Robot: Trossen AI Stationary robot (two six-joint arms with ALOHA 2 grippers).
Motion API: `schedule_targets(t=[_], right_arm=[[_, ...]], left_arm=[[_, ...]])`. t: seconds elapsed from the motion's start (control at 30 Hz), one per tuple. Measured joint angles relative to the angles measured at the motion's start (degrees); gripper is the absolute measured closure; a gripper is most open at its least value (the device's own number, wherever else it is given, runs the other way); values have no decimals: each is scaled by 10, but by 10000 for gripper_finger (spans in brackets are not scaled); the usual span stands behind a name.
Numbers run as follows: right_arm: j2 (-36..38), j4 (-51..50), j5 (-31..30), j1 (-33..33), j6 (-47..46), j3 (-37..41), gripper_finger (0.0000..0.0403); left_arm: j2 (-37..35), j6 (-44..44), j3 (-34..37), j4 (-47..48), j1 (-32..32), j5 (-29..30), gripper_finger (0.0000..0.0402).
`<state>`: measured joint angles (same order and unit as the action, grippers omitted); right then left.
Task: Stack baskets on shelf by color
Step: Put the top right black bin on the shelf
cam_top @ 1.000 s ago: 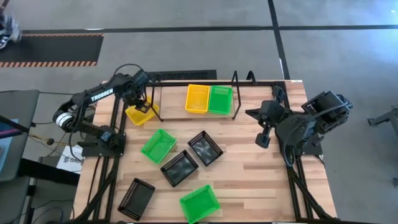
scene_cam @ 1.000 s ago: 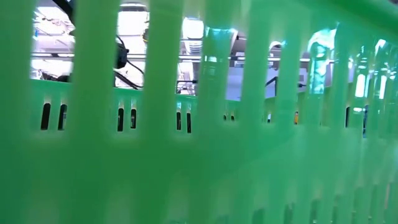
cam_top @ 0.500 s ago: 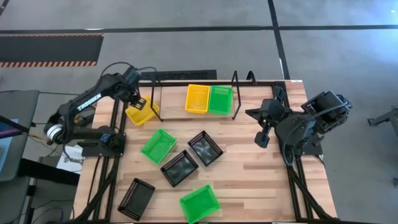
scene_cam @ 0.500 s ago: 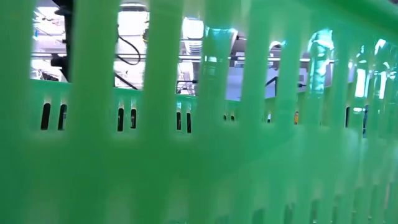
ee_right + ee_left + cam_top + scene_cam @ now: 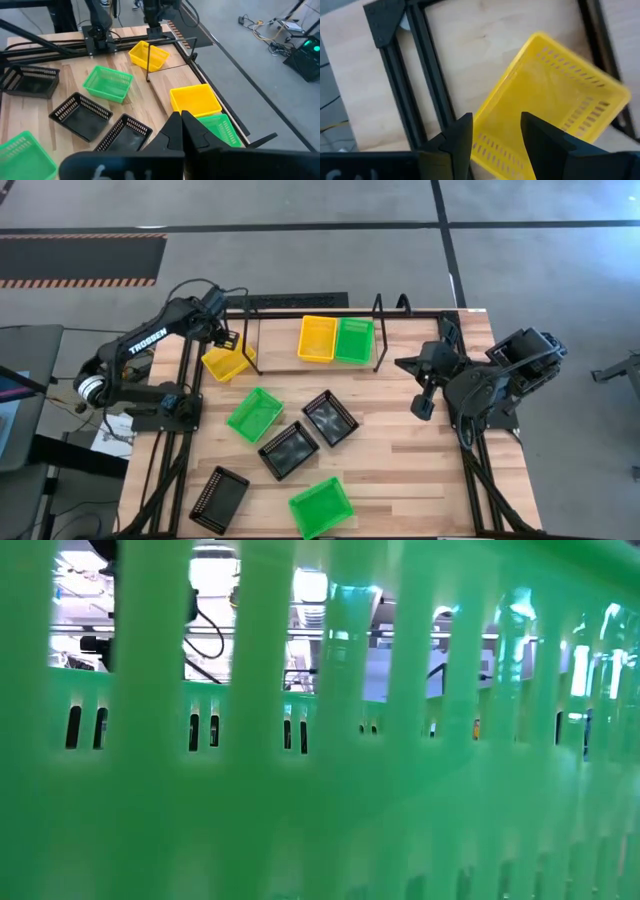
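Your left gripper (image 5: 228, 343) is at the far left of the bench (image 5: 400, 480), fingers (image 5: 462, 137) part open above a yellow basket (image 5: 226, 361), holding nothing. That basket sits just outside the shelf's left post, partly over the black frame rail (image 5: 402, 100).

Your right gripper (image 5: 424, 402) waits at the right side of the bench, fingers (image 5: 192, 132) pressed together, holding nothing.

On the shelf (image 5: 376, 330) you have one yellow basket (image 5: 316, 338) and one green basket (image 5: 354, 341) side by side, touching.

Loose on the bench: a green basket (image 5: 254, 414) left of centre, two black baskets (image 5: 330, 417) (image 5: 288, 450) near the middle, almost touching, another black basket (image 5: 219, 499) upright at the near left edge, and a green basket (image 5: 321, 507) at the near edge. The green one fills the low view (image 5: 320, 790) completely.
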<state>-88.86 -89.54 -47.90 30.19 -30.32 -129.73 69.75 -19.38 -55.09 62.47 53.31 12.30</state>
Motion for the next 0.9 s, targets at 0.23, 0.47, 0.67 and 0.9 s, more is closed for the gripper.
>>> schedule_targets(t=[0.23, 0.47, 0.67, 0.9], right_arm=[[0, -4, 1, 27, 5, 0, 402], [0, -5, 1, 50, 5, 0, 402], [0, -5, 1, 64, 4, 0, 402], [-4, -5, 1, 66, 4, 0, 402]], left_arm=[[36, 25, 0, 28, 0, 3, 246], [55, 40, 0, 39, 0, 11, 246], [47, -8, 0, -5, -3, 16, 246], [51, -104, 0, -73, 6, 35, 246]])
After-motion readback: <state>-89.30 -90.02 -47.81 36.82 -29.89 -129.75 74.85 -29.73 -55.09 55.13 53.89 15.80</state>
